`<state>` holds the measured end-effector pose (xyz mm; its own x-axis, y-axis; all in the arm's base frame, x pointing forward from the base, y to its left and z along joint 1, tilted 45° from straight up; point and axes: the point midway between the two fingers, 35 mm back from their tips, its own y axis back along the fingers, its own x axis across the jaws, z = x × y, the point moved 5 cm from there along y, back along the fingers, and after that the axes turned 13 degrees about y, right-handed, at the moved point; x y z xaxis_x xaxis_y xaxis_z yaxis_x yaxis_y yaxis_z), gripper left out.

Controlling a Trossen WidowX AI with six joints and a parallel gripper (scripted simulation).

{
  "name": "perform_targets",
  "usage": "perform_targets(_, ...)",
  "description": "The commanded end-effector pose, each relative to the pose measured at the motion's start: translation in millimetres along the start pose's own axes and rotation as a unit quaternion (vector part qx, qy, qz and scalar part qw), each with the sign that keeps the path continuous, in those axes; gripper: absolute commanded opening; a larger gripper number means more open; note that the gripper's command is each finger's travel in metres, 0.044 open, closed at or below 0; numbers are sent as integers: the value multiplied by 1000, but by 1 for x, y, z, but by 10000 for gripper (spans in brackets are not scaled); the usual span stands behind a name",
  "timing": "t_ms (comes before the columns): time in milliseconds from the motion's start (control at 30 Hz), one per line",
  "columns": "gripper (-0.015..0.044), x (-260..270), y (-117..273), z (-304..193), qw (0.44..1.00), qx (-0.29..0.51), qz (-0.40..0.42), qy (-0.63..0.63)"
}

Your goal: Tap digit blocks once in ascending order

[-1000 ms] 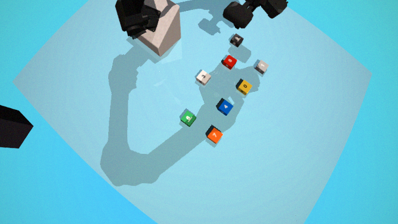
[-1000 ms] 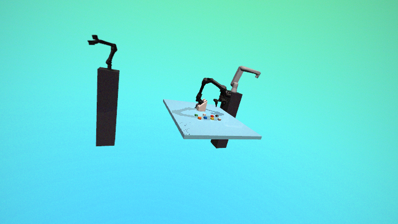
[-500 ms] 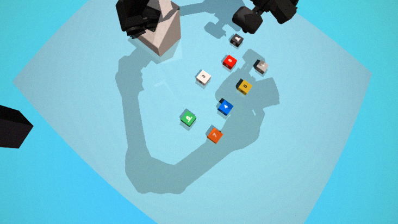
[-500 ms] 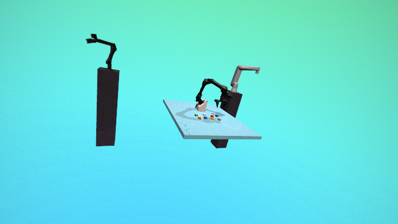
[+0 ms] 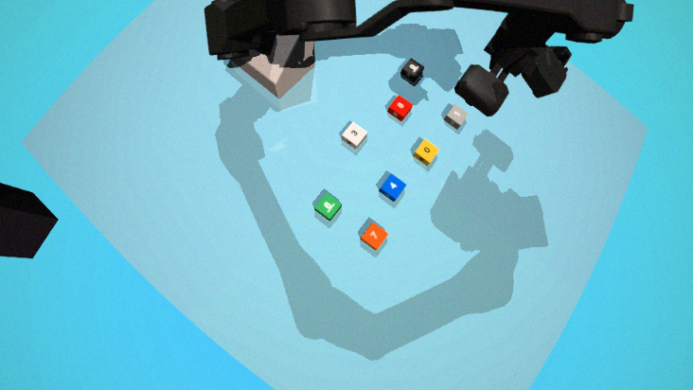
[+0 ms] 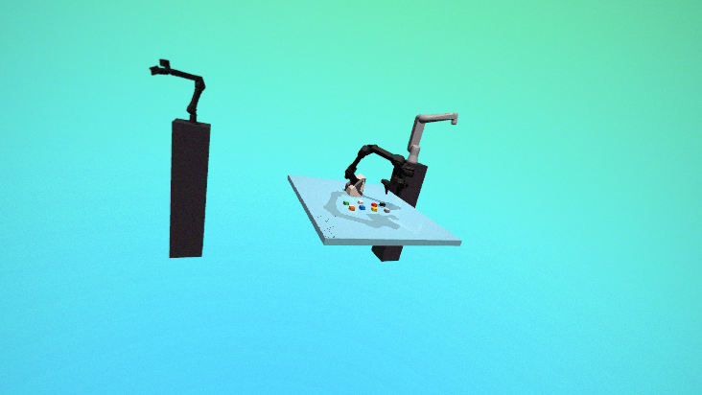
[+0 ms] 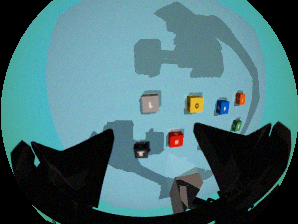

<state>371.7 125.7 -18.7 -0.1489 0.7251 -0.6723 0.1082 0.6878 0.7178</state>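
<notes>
My gripper [image 7: 154,131] is open and empty, raised above the table, beyond the grey block in the top view. The blocks sit apart on the table: yellow block 0 [image 5: 426,151] [image 7: 195,104], grey block 1 [image 5: 455,115] [image 7: 150,103], white block 3 [image 5: 354,134], blue block 4 [image 5: 392,186] [image 7: 222,107], green block 6 [image 5: 328,205] [image 7: 236,125], orange block 7 [image 5: 374,236] [image 7: 240,98], red block 8 [image 5: 399,107] [image 7: 175,139] and black block 9 [image 5: 412,71] [image 7: 142,149]. The green and black digits are underlined. The white block is hidden in the wrist view.
A beige angular block [image 5: 277,79] [image 6: 354,190] [image 7: 187,190] stands by the arm's base. The arm's shadow falls across the table [image 5: 145,193] [image 6: 392,241]. Another black arm [image 6: 198,83] and a grey arm [image 6: 416,134] stand on dark pedestals off the table.
</notes>
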Motion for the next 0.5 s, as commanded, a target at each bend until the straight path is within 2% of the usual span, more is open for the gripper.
perform_targets(0, 400, 0, 1, 2, 1000, -4, -3, 4)
perform_targets(467, 400, -3, 2, 2, 1000, -4, -3, 4)
